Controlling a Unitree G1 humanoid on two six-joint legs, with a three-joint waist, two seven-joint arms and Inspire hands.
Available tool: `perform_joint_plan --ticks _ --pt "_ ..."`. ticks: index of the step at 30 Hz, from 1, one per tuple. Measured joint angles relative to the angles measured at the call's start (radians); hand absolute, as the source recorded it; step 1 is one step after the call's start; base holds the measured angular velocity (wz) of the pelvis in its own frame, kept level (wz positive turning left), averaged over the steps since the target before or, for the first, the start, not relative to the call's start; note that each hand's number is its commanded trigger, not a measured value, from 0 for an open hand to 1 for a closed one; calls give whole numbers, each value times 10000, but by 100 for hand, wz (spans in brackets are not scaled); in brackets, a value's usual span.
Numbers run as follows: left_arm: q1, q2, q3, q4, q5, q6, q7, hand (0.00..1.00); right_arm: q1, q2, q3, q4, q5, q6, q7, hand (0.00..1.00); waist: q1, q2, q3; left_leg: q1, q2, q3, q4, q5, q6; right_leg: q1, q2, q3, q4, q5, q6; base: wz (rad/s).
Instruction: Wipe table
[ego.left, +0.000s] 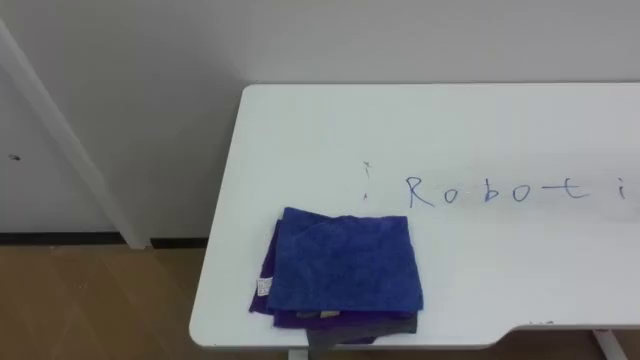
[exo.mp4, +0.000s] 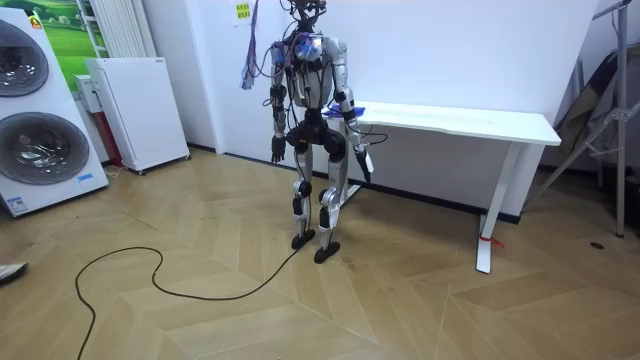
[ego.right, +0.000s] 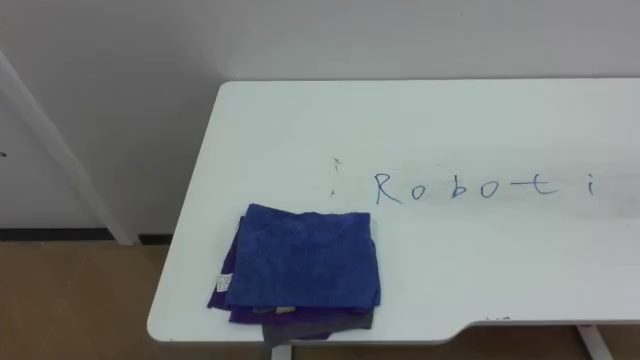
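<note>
Lying on the white table (ego.left: 300, 130), folded cloths (ego.left: 345, 262) sit near handwritten "Roboti" (ego.left: 500, 190).

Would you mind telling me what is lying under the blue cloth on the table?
Under the blue cloth a purple cloth peeks out at its left and near edges, with a grey cloth below that. Whether anything else lies beneath is covered.

So it's a plain white table (ego.left: 300, 130) with blue marker letters (ego.left: 500, 190), plus a solid blue cloth (ego.left: 345, 260) over a purple cloth (ego.left: 266, 272) and a grey cloth (ego.left: 372, 330).
</note>
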Motion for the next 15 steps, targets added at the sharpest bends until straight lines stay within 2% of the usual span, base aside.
perform_joint_plan --ticks 11,15 --pt "-28 21 -16 -6 -5 -47 -36 0 -33 12 20 -32 53 -2 309 0 3 33 -4 -2 3 27 36 -4 0 9 -2 8 20 2 -2 0" --pt "7 20 -34 34 -19 -39 -36 0 -28 2 -11 8 727 19 248 0 -3 31 0 7 19 94 88 -29 11 -4 -3 6 61 2 -2 -2"
